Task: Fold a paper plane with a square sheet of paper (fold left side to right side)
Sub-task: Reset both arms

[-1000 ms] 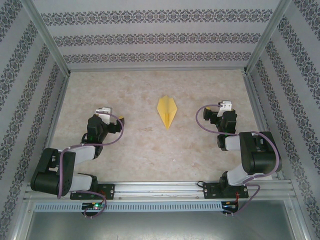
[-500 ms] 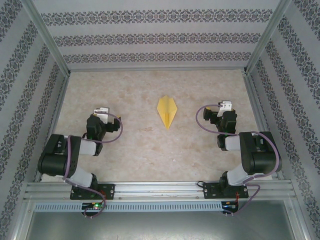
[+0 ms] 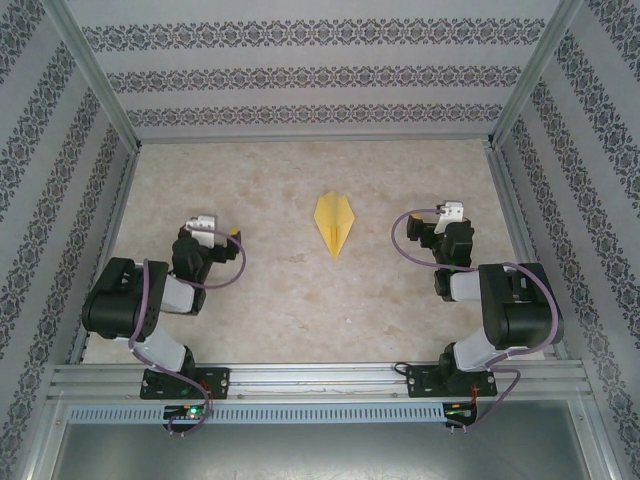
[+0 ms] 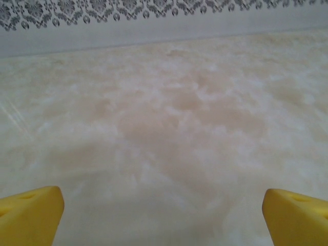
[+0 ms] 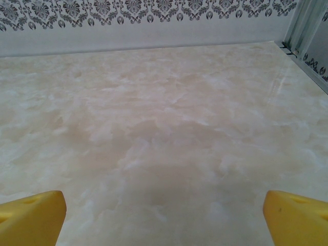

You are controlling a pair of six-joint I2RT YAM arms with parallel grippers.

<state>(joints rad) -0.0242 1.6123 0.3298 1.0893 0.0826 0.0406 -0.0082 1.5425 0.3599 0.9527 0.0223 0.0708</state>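
Yellow paper plane (image 3: 335, 222) lies flat mid-table, folded to pointed dart, slim tip toward arms, between both grippers, well apart from each. Folding looks done. Risk: thin paper springs open along crease, or slides if arm sweeps past. Left gripper (image 4: 163, 215): jaws spread wide, empty, touching nothing. Right gripper (image 5: 164, 215): same, released above table (image 5: 164, 102).

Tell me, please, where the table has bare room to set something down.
Free: far strip between paper plane and back wall; near middle between left arm and right arm. Tighter: between left gripper, plane and right gripper.
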